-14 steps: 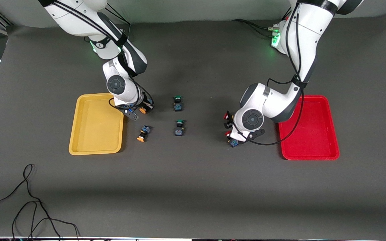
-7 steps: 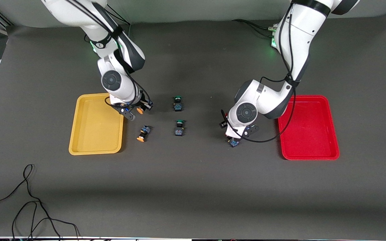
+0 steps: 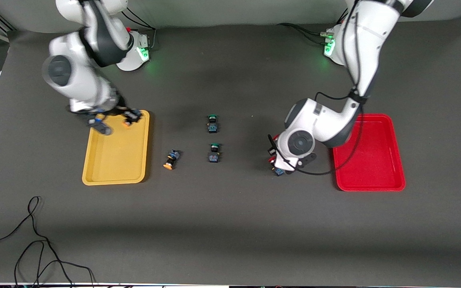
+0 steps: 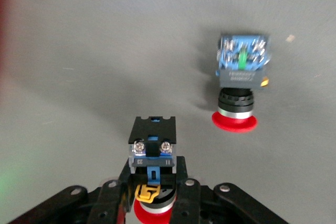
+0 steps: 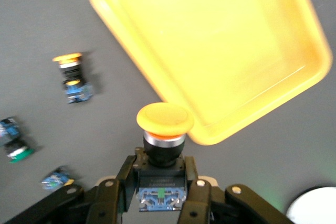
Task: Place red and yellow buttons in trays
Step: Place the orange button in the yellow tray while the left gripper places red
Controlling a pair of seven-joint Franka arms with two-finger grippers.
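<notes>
The right gripper [image 3: 114, 122] squeezes a yellow button [image 5: 165, 120] over the yellow tray [image 3: 110, 168]'s corner; move inward, then let go. The left gripper [image 4: 152, 203] pinches a red button [image 4: 152, 148] beside the red tray [image 3: 374, 176].

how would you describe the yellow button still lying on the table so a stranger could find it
Start at the yellow tray. Just beside its rim, toward the middle of the table, a small yellow button lies on its side. The two nearby green buttons share its black-and-blue body; only its cap is orange-yellow.
</notes>
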